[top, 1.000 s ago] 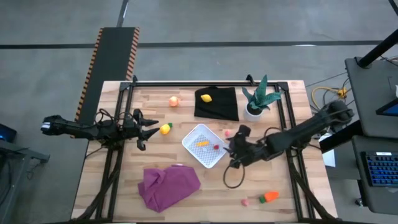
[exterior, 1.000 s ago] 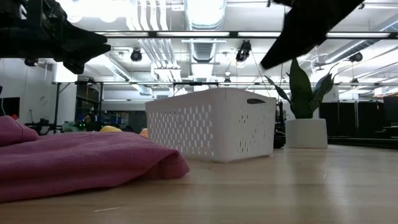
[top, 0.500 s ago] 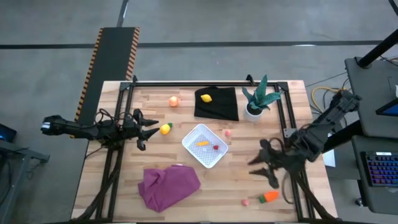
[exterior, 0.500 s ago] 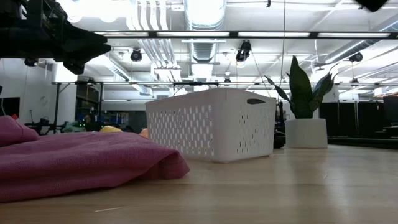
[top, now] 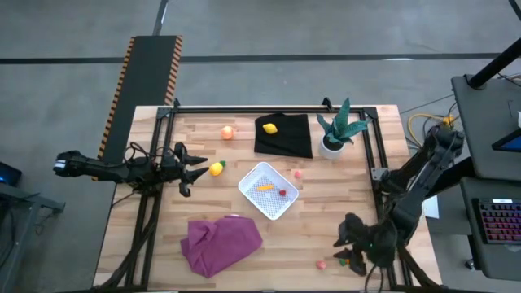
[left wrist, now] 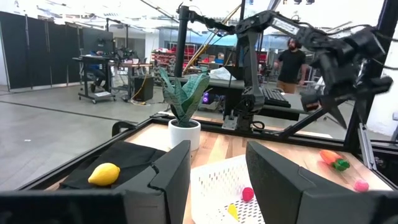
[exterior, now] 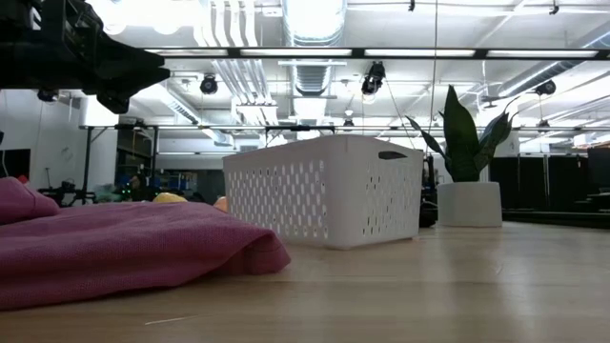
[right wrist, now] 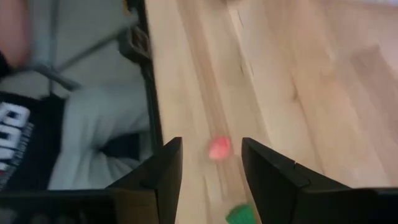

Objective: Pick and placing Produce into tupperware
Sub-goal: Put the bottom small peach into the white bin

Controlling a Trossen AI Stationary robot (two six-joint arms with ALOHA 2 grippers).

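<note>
Over the table's near right corner, the right gripper [top: 352, 248] hangs open above the carrot [left wrist: 333, 159]; two pieces sit in the tupperware [top: 268, 190], several remain, and the left gripper [top: 194, 167] waits open beside a small pineapple [top: 216, 169].

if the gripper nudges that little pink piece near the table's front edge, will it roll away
Probably. The pink piece looks small and rounded, so a nudge from the open right gripper above it could send it rolling. It lies on bare table close to the edge rail, which might stop it.
</note>
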